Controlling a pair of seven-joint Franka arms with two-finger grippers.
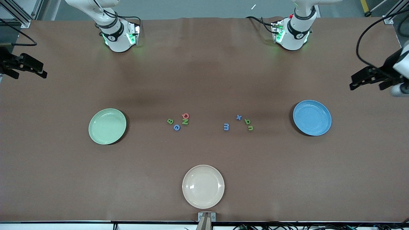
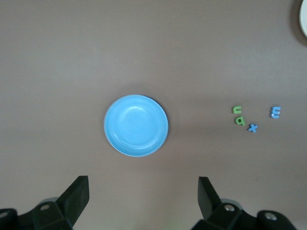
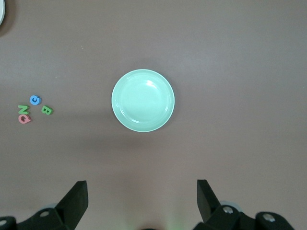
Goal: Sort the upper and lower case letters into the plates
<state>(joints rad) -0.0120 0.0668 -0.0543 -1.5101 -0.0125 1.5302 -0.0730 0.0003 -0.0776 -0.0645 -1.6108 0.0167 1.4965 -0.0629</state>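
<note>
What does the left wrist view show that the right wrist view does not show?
Only the left wrist view shows the sky blue plate, the lower-case letters beside it, and the open left gripper above the table.

Only the right wrist view shows the mint green plate, the upper-case letters beside it, and the open right gripper.

Both show the brown table and an edge of the cream plate. Both plates are empty.

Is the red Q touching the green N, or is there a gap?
Touching: the front view shows the red Q against the green N with no table between them.
</note>
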